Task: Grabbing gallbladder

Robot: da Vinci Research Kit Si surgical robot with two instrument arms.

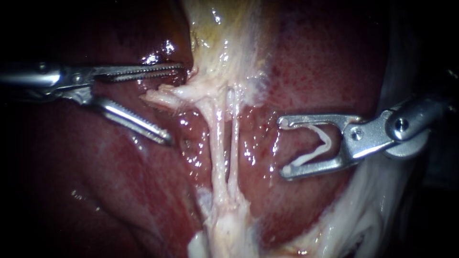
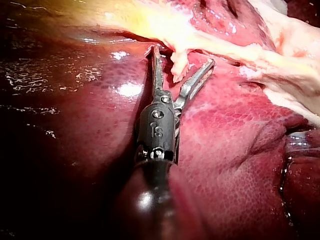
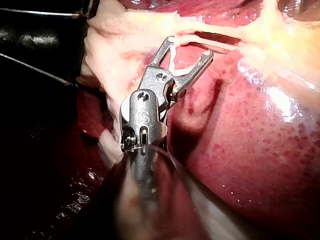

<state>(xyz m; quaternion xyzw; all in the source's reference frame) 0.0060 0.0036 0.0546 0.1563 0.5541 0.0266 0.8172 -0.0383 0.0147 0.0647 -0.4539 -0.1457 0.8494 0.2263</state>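
Dark red liver (image 1: 325, 62) fills the field. The pale yellowish gallbladder (image 1: 224, 43) hangs top centre, narrowing into two thin tubes (image 1: 217, 143) running down. Left instrument (image 1: 174, 102): toothed jaws spread wide, gripping nothing, with a tissue tag (image 1: 158, 97) at the gallbladder's neck between them. Right instrument (image 1: 283, 147) sits well apart, jaws holding a white clip (image 1: 326, 142).

The only marks stand on the instruments themselves. The left wrist view shows a small stamped mark on the dark wrist block (image 2: 156, 131) of the left instrument (image 2: 183, 56), just behind its end effector. The right wrist view shows a similar mark on the metal wrist block (image 3: 142, 117) of the right instrument (image 3: 189, 46). Nothing else in any view carries writing.
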